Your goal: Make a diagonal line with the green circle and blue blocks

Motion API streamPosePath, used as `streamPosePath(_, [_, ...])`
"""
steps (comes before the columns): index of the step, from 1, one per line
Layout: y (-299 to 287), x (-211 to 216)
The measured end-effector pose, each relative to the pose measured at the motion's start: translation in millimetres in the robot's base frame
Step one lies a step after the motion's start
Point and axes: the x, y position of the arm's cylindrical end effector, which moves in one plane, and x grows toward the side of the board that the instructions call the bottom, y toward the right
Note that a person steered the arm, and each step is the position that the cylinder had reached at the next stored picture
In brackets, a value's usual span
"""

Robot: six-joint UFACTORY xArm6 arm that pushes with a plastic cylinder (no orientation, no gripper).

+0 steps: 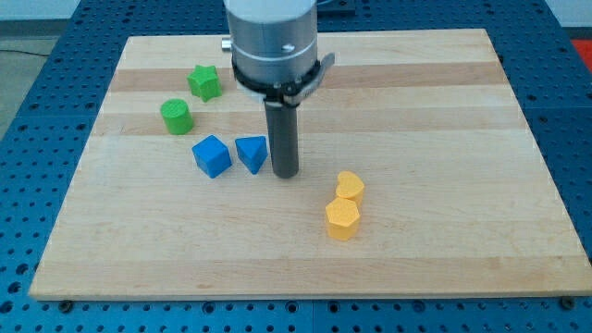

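A green circle block [176, 116] sits at the view's left on the wooden board [444, 139]. A blue cube [211, 155] lies below and right of it. A blue triangle block [251, 152] lies just right of the cube, with a small gap between them. My tip [286, 173] stands on the board right beside the blue triangle, at its right side, nearly touching it. The three blocks run roughly from upper left to lower right, flattening at the two blue ones.
A green star block [204, 82] lies above and right of the green circle. A yellow heart block [350, 187] and a yellow hexagon block [341, 220] sit together right of and below my tip. The arm's grey body [274, 42] hangs over the board's top middle.
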Motion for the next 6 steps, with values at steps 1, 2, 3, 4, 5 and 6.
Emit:
streamPosePath(1, [-34.0,-12.6])
streamPosePath(2, [-111.1,-6.2])
streamPosePath(3, [-95.6,-46.3])
streamPosePath(4, [-88.8,-70.9])
streamPosePath(5, [-152.5,-75.3])
streamPosePath(6, [-214.2,-62.3])
